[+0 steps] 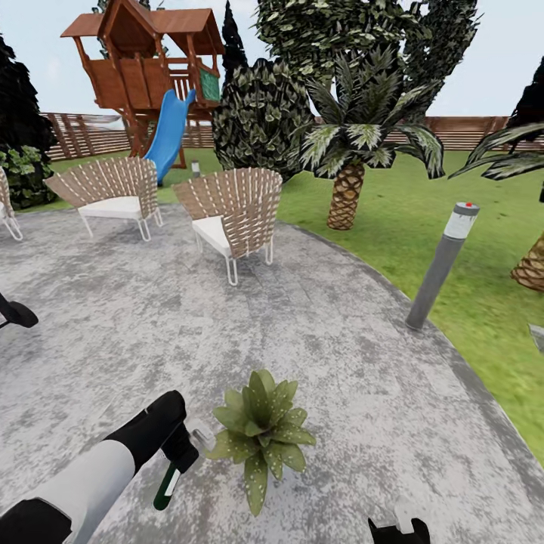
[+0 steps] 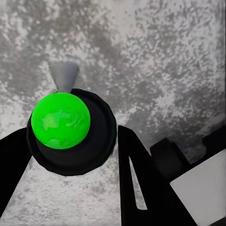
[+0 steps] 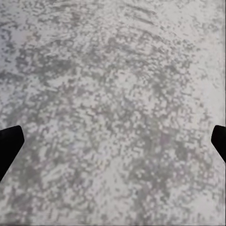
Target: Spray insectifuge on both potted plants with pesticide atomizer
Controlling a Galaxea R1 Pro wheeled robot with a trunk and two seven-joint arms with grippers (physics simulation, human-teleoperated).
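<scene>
While the left gripper (image 1: 180, 451) clamps the pesticide atomizer (image 1: 168, 482) just beside the potted plant (image 1: 261, 432), the spraying step looks to be in hand. The bottle hangs tilted, green body down toward the patio (image 1: 325, 340), whitish head pointing at the leaves. From the left wrist, its bright green body (image 2: 60, 120) sits between the dark fingers (image 2: 141, 188), grey nozzle beyond it.

The right gripper (image 1: 398, 531) is cut off at the frame's edge; its wrist view shows dark fingertips (image 3: 9, 146) set wide apart over bare stone, holding nothing.

I can make out pale specks on the leaves. Next, the nozzle wants to stay aimed at the rosette while the trigger is worked. The plant's pot is hidden under its leaves, and I can see just this one potted plant here.

Farther behind the plant stand two woven chairs (image 1: 234, 211), a grey bollard lamp (image 1: 442, 264), a palm (image 1: 355, 159) and the playhouse (image 1: 143, 68).
</scene>
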